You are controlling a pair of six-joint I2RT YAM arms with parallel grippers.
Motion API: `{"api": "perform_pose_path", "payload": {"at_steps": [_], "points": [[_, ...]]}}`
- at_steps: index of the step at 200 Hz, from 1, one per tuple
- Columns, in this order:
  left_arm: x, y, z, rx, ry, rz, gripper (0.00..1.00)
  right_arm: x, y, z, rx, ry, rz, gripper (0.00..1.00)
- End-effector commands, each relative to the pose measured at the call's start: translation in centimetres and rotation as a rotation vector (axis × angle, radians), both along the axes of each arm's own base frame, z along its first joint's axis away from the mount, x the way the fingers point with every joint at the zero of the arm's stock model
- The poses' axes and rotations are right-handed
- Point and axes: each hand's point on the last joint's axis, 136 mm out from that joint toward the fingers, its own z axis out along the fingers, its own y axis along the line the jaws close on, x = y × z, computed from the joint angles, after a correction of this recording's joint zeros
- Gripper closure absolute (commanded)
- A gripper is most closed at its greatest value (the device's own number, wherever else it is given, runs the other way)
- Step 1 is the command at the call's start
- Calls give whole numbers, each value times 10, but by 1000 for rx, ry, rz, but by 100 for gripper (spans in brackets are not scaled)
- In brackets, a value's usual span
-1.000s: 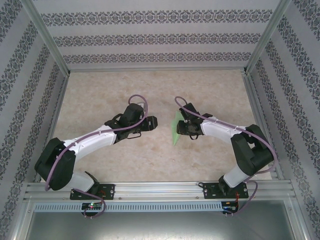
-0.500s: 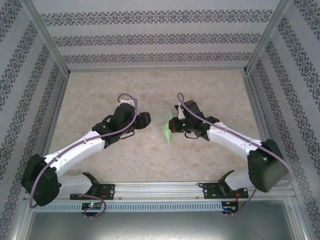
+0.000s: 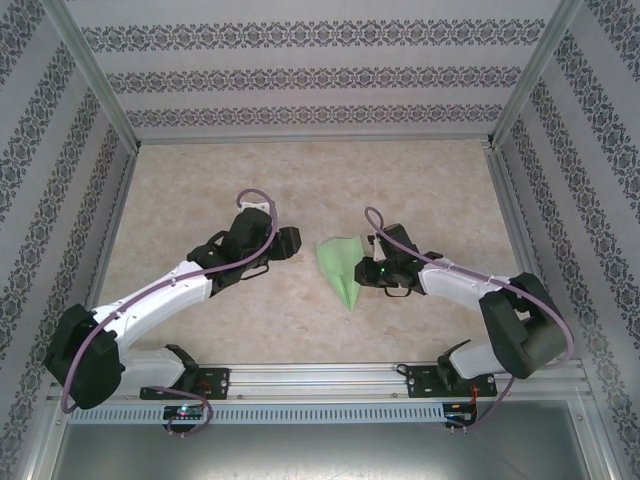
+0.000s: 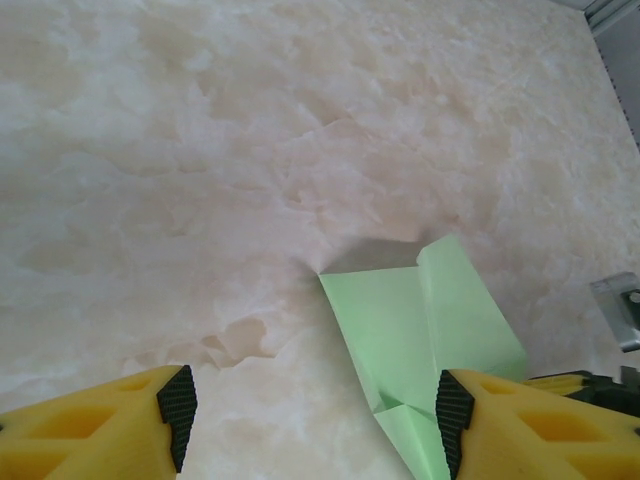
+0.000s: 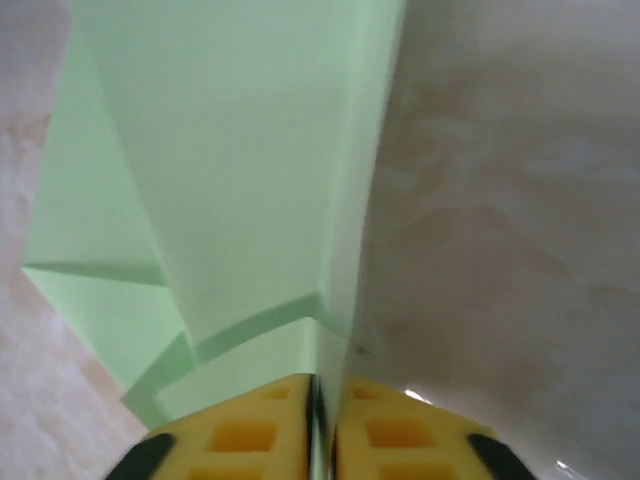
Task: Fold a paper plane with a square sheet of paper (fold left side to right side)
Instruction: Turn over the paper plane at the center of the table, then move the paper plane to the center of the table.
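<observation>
Tipped flatter since before: pale mint-green creased paper plane [image 3: 338,262], nose nearward, right edge pinched in closed right jaws; left jaws open, empty, just leftward.

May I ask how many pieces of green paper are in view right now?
1. The paper plane is mid-table between the arms, its right edge clamped by the right gripper, jaws shut.

A plain pale mint-green folded paper plane [image 3: 342,262] sits mid-frame on the beige, cloud-marbled tabletop [image 3: 300,180]. The white walls [image 3: 320,75] along the top carry grey floral bands; the left gripper [image 4: 312,425] has yellow fingers [image 4: 90,425] with black tips.
</observation>
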Motion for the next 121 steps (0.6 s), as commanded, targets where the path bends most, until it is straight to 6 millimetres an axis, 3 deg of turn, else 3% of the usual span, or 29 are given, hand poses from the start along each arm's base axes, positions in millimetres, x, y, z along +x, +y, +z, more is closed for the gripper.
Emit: {"api": "perform_pose_path", "payload": {"at_steps": [1,28,58,86,121], "points": [[0,0,-1,20,13,-10,32,2,-30,6,-185,-37,-17,69],[2,1,3,32,-1,-12,31,-3,-44,28,-302,-79,9,61],[5,4,15,31,-52,-8,21,-15,-17,55,-255,-131,116,48],[5,7,23,25,-84,5,16,-30,7,47,-201,-73,178,38],[1,12,20,36,-76,15,16,-34,30,29,-212,-22,234,29]]}}
